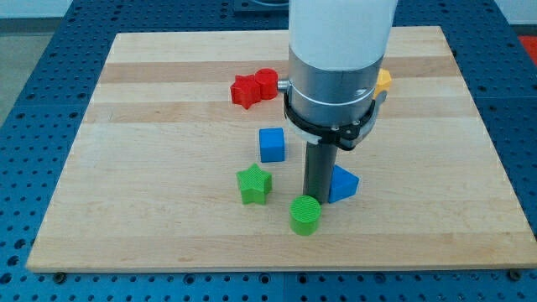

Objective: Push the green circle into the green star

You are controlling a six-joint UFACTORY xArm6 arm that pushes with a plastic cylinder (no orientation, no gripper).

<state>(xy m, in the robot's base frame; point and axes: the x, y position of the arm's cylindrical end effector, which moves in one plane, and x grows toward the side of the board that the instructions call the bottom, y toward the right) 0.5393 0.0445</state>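
The green circle (305,216) lies near the board's bottom edge, right of centre. The green star (253,184) lies up and to the left of it, a short gap apart. My tip (316,199) stands just above the circle's upper right edge, touching or nearly touching it. The rod comes down from the big white and grey arm body (336,59) that hides the board's top middle.
A blue triangle (343,184) sits right beside the rod on its right. A blue cube (272,144) lies above the star. Two red blocks (253,87) lie together at the upper middle. A yellow block (383,82) peeks out behind the arm. The wooden board (126,168) lies on a blue perforated table.
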